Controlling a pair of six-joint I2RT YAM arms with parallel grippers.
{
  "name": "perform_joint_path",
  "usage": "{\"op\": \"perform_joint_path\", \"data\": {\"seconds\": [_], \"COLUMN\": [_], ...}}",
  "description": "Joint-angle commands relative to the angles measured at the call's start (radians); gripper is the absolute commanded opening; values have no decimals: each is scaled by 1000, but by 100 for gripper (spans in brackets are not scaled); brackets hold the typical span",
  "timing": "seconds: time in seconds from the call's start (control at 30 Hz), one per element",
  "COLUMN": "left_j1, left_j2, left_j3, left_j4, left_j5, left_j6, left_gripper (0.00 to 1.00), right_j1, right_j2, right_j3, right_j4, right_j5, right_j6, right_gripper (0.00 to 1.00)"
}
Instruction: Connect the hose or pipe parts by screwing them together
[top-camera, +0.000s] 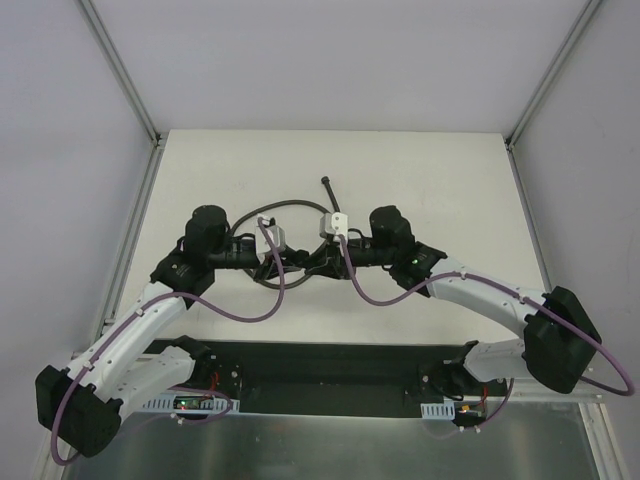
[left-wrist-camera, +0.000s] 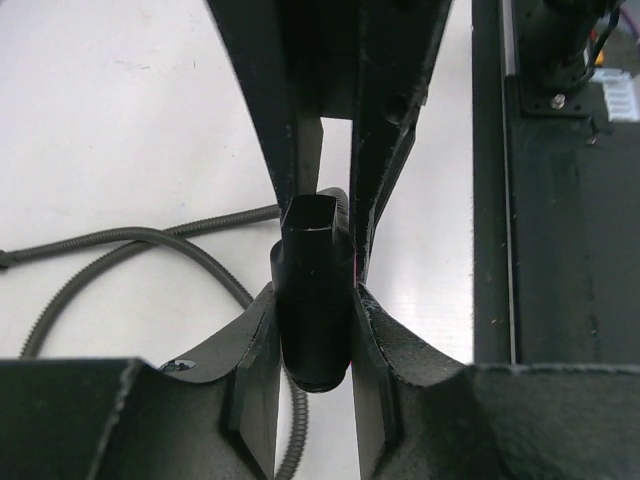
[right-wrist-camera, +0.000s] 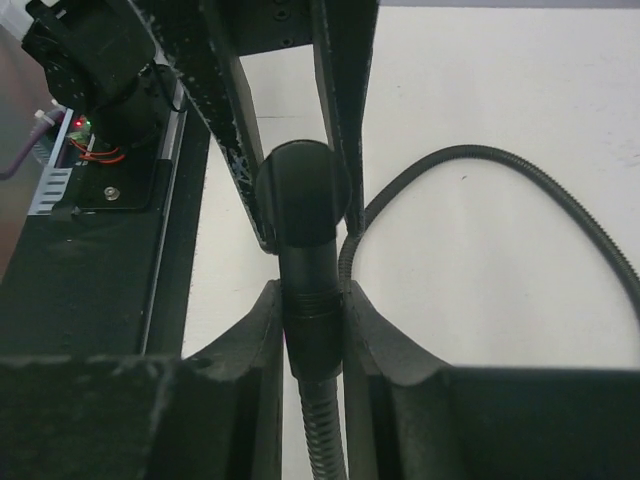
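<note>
Hose fittings (left-wrist-camera: 315, 250) meeting end to end mid-frame: we are clamping one each in left gripper (left-wrist-camera: 315, 305) and right gripper (right-wrist-camera: 311, 300), twisting likely next.

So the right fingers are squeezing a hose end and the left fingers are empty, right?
Not quite. The left fingers are not empty: they are shut on a dark end fitting, as the left wrist view shows. The right fingers are indeed squeezing a hose end.
</note>
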Motion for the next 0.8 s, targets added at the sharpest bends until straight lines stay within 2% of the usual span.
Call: {"op": "perform_joint_path", "data": {"seconds": [0.0,0.1,0.13,0.2,0.23,0.3,0.33,0.37,0.47,0.5,0.57,0.6,0.67,0.7,0.77], "left_j1": [-19,-19,-19,-19,-19,-19,-19,-19,-19,-19,-17,-17,-17,-16,-17], "left_j2": [-26,-17,-15,-23,-38,-67,-99,-113,-147,-149,-141,-132,-104,-97,-71], "left_j3": [-4,11,7,5,1,-15,-33,-41,-39,-29,23,43,91,99,99], "left_j4": [83,122,131,145,148,186,203,223,246,234,145,113,45,36,33], "left_j5": [32,-40,-67,-87,-93,-123,-142,-202,-331,-463,-544,-557,-551,-549,-503], "left_j6": [275,181,131,65,5,-98,-139,-187,-427,-595,-739,-835,-934,-1047,-1158], "left_gripper": [0,0,0,0,0,0,0,0,0,0,0,0,0,0,0], "right_j1": [-23,-21,-20,-20,-20,-17,-15,-9,30,47,110,135,208,233,288], "right_j2": [8,-29,-43,-98,-115,-171,-188,-217,-270,-279,-293,-294,-287,-281,-259], "right_j3": [52,29,0,-38,-76,-113,-126,-146,-170,-175,-181,-186,-184,-184,-189], "right_j4": [-24,-14,-3,46,66,111,120,126,125,125,132,138,157,169,221], "right_j5": [-77,46,69,140,163,223,241,279,374,408,523,566,676,741,833], "right_j6": [144,144,131,114,97,74,55,20,-50,-119,-196,-268,-348,-421,-474], "right_gripper": [1,18,31,43,52,61,74,80,88,89,90,90,90,90,91]}}
